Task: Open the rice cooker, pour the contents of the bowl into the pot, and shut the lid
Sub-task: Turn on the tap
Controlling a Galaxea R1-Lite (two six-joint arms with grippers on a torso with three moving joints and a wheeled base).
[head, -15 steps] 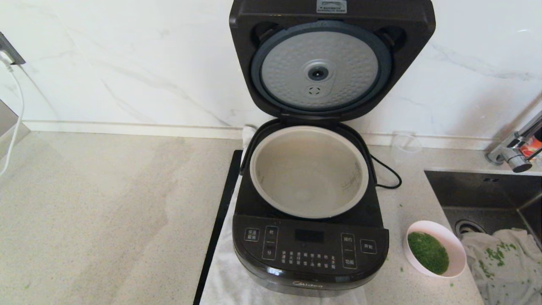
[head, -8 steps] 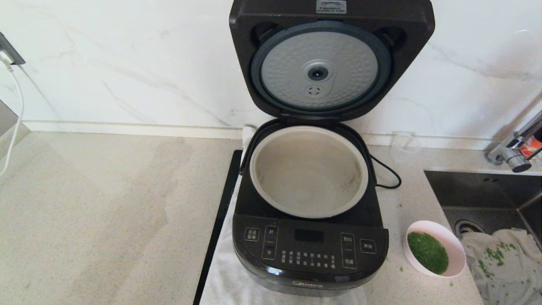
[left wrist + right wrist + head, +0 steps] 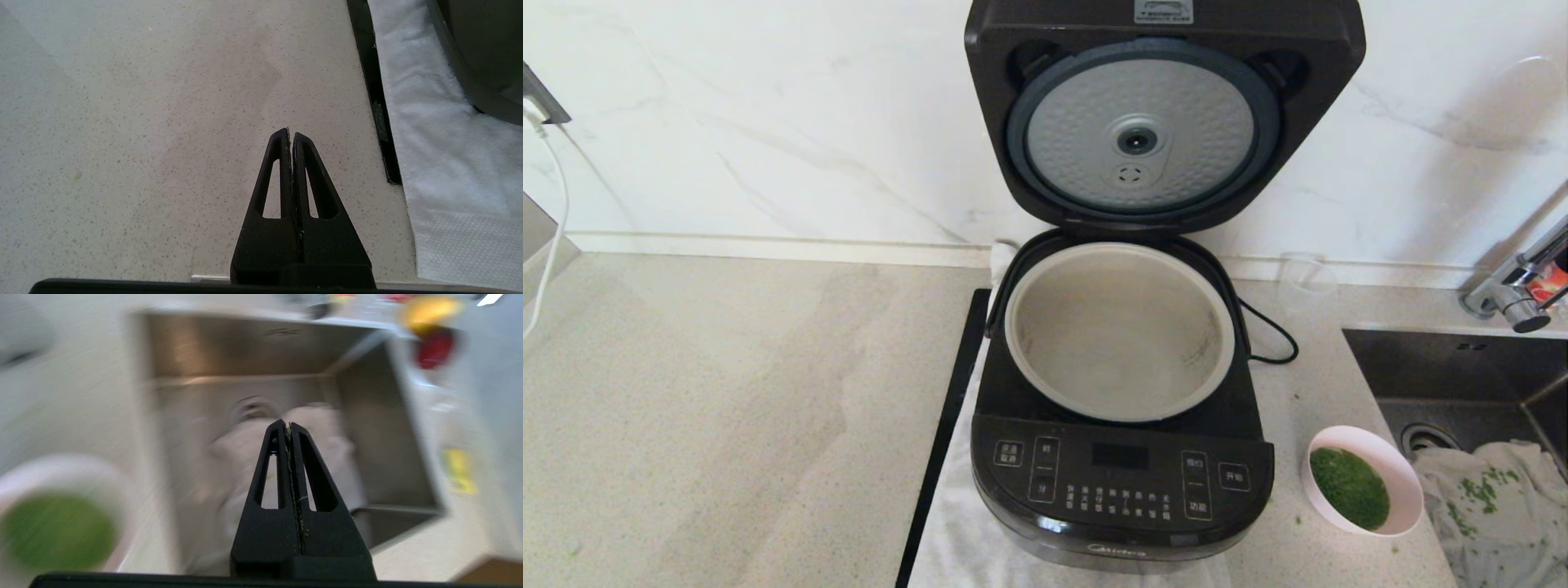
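The black rice cooker (image 3: 1121,478) stands mid-counter with its lid (image 3: 1165,114) raised, dimpled silver underside facing me. The beige-silver pot (image 3: 1120,331) inside holds nothing I can see. To the cooker's right sits the small bowl (image 3: 1406,482), pink outside and inside, holding chopped green bits (image 3: 1348,487); the bowl (image 3: 61,473) and the greens (image 3: 57,531) also show blurred in the right wrist view. My right gripper (image 3: 288,425) is shut and empty over the sink, right of the bowl. My left gripper (image 3: 291,132) is shut and empty above bare counter left of the cooker. Neither arm shows in the head view.
A steel sink (image 3: 1462,371) with a crumpled white cloth (image 3: 1494,506) lies at the right, a faucet (image 3: 1515,298) behind it. A clear plastic cup (image 3: 1305,278) stands by the wall. A white towel (image 3: 964,531) lies under the cooker, a black strip (image 3: 943,441) along its left.
Cooker, lid, pot and bowl stay where they were in the head view. The right wrist view is smeared, so that arm is moving.
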